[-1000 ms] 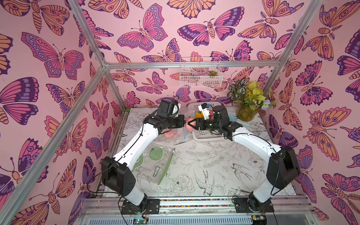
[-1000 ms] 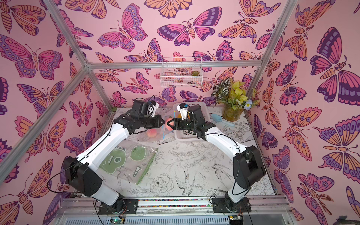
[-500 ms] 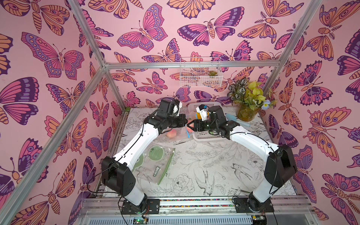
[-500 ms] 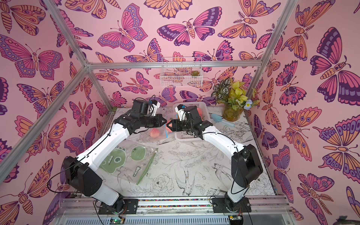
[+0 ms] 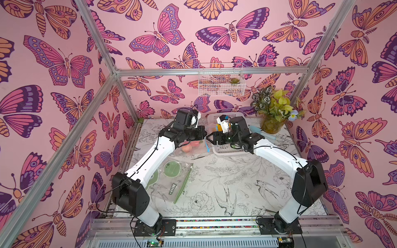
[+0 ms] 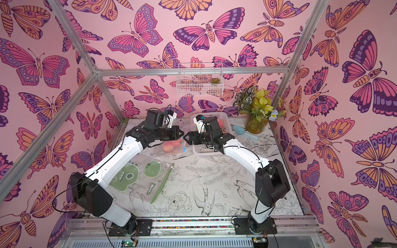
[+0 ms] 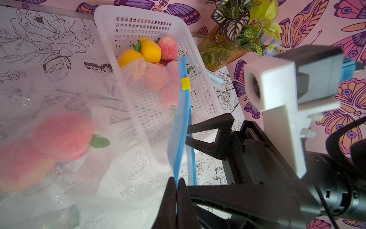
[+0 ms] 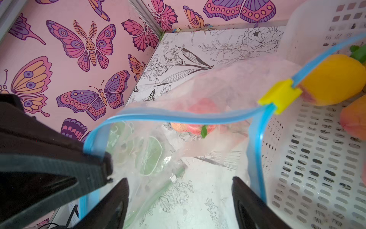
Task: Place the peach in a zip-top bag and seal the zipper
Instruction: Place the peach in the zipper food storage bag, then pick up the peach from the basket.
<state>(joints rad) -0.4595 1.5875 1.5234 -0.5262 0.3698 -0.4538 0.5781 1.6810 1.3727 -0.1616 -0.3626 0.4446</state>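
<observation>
A clear zip-top bag (image 5: 194,150) with a blue zipper strip (image 7: 181,119) and a yellow slider (image 7: 185,84) hangs open at the back of the table. My left gripper (image 7: 176,186) is shut on the strip near one end. A pink peach (image 7: 63,134) lies inside the bag and shows through the open mouth (image 8: 194,126) in the right wrist view. It also shows in both top views (image 5: 187,147) (image 6: 169,146). My right gripper (image 8: 179,179) faces the mouth, open and empty, close to my left gripper (image 5: 205,137).
A white plastic basket (image 7: 138,21) holding yellow and pink fruit stands right beside the bag. A second bag with green prints (image 5: 171,178) lies flat nearer the front. A vase of plants (image 5: 272,120) and a blue tool (image 5: 260,130) sit at the back right.
My right gripper's jaws have spread wider, and the reddish fruit seen at its fingers a second ago is gone from them. The left gripper has kept its hold on the strip.
</observation>
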